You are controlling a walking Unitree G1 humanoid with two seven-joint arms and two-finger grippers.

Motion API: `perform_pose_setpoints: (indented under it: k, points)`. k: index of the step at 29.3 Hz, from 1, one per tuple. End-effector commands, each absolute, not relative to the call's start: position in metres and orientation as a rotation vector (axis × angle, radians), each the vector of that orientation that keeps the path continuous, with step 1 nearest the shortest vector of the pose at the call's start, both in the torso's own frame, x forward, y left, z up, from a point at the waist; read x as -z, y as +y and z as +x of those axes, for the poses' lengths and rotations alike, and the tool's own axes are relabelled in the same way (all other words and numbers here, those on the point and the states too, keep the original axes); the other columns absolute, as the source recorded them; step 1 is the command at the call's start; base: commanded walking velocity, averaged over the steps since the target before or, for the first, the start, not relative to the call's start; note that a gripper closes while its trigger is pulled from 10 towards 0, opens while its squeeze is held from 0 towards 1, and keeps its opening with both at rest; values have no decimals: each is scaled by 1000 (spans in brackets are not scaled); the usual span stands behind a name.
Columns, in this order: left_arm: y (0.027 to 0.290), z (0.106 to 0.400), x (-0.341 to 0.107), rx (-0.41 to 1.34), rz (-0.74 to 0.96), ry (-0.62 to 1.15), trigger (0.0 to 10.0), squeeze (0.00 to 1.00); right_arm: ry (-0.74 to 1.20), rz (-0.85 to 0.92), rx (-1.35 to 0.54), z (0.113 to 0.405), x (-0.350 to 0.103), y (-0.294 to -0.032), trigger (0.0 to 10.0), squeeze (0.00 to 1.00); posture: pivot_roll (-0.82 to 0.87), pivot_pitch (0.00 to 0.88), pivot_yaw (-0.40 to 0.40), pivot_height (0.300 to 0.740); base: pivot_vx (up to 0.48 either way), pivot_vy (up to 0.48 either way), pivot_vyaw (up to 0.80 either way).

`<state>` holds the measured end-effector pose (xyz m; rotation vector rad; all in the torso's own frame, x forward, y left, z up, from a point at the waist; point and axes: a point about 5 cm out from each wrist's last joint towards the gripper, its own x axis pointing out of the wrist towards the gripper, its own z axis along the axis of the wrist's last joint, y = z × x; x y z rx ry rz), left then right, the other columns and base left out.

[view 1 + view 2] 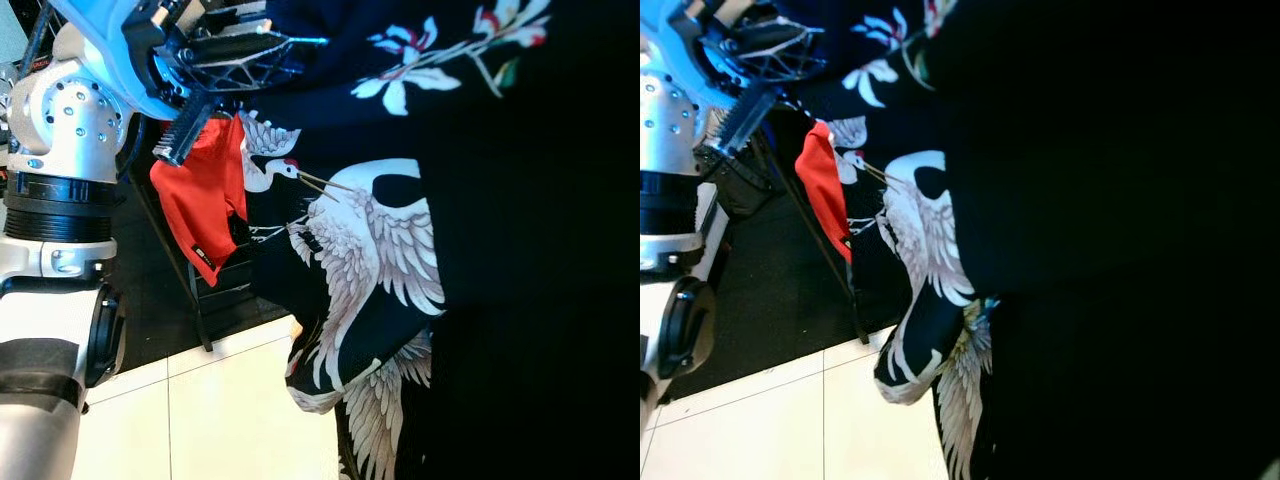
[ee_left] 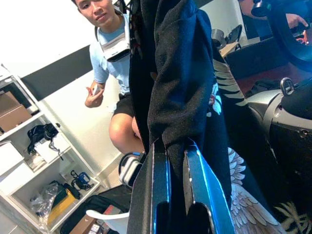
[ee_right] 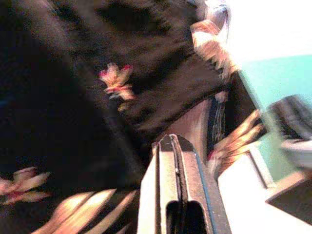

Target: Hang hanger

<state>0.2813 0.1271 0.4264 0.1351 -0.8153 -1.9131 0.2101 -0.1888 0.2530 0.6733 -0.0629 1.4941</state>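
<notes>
The left claw (image 2: 178, 161) pinches a fold of the crane-print black garment (image 1: 400, 230), keeping it raised beside a red garment (image 1: 205, 190); the right claw (image 3: 176, 146) is closed on the black garment too.

Silver left arm (image 1: 62, 125) with screw holes, black joint bands, blue-edged black fingers (image 2: 204, 190).

Storage or lab room: white shelving (image 2: 46, 161) holding boxes (image 2: 12, 109), gear.

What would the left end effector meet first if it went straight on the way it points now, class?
The left end effector already has the black crane-print garment between its fingers, so that fabric comes first. Beyond it, probably the seated person, though depth is unclear.
</notes>
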Motion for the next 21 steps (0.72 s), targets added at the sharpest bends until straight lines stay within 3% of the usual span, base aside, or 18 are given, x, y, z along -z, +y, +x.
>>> perform_pose_setpoints:
  k: [1,11,21]
  points:
    - [131,279,-430,1909,122,-852,9961,0,-99,657,-1489,211,-259,-191,10000,1000,-48,16,86,740,0,0,0]
    - [131,279,-429,1901,110,-860,9882,0,-119,762,-1571,190,-266,-201,10000,1000,-49,21,79,740,0,0,0]
    - [132,279,-427,1894,100,-858,9843,0,-120,864,-1494,171,-254,-217,10000,1000,-57,30,81,740,0,0,0]
